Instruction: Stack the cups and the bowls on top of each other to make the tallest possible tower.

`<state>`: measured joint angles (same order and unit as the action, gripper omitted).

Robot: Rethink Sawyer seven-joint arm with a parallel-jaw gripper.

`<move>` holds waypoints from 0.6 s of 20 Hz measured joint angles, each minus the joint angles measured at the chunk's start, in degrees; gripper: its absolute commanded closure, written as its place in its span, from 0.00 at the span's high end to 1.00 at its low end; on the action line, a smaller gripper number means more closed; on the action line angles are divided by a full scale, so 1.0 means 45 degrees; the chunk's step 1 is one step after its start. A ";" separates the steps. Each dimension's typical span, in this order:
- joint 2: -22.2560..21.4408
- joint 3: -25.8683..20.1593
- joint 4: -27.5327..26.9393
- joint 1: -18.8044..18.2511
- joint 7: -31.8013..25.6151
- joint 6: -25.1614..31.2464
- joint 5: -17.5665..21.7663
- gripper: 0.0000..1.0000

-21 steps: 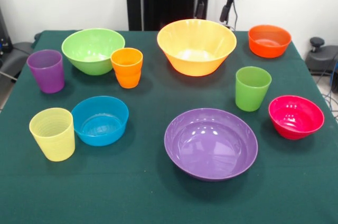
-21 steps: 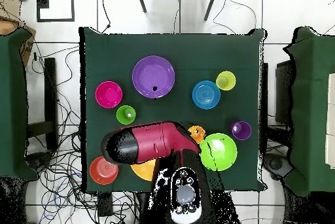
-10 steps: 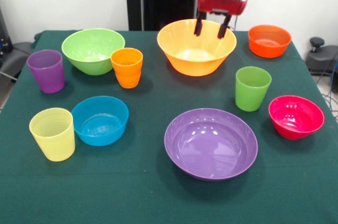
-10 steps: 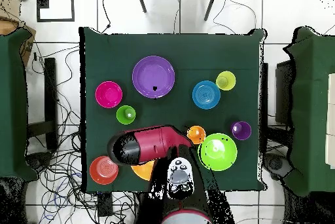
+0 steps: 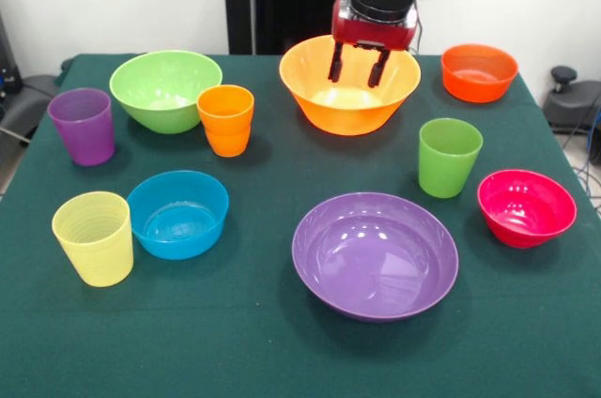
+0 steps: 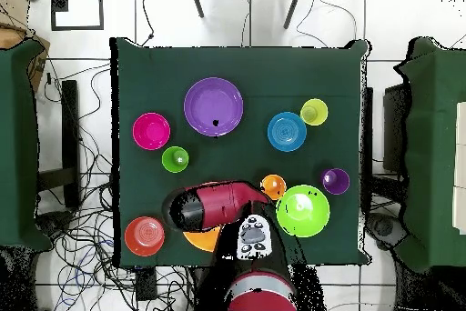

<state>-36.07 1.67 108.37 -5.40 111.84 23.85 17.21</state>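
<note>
A dark green cloth covers the table (image 5: 235, 342), and on it you have all ten pieces standing apart, nothing stacked yet. The gripper (image 5: 357, 65) hangs over the large glossy orange-yellow plastic bowl (image 5: 324, 107) at the far side, its fingers spread and empty, tips about level with the rim. In the overhead view the red arm (image 6: 218, 205) covers most of that bowl.

If that bowl is your base, I would leave it where it sits and fetch the wide purple plastic bowl (image 5: 376, 254), which lies well apart toward the front edge. Take it by the rim with one finger inside the wall and one outside, lift clear of the green tapered plastic cup (image 5: 449, 157) and the pink-red bowl (image 5: 526, 207) beside it, and set it down centred so it seats level.

Keep the light green bowl (image 5: 165, 88) and the orange cup (image 5: 226, 119) just beside it for later layers.
</note>
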 measured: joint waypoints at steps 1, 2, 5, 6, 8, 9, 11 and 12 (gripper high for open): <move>0.0020 0.0017 0.0000 -0.0012 0.0000 0.0000 0.0000 1.00; 0.0018 0.0031 0.0000 -0.0012 0.0000 0.0000 0.0000 1.00; -0.0093 0.0095 -0.0002 -0.0010 0.0000 0.0108 0.0000 1.00; -0.0161 0.0114 -0.0002 -0.0008 0.0000 0.0233 0.0000 1.00; -0.0360 0.0154 -0.0009 -0.0009 0.0000 0.0654 0.0000 1.00; -0.0407 0.0165 -0.0016 -0.0008 0.0000 0.0768 0.0000 1.00; -0.0536 0.0196 -0.0042 -0.0009 0.0000 0.1059 0.0000 1.00; -0.0574 0.0211 -0.0051 -0.0008 0.0000 0.1131 0.0000 1.00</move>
<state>-38.65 2.62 108.14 -5.44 111.84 28.94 17.21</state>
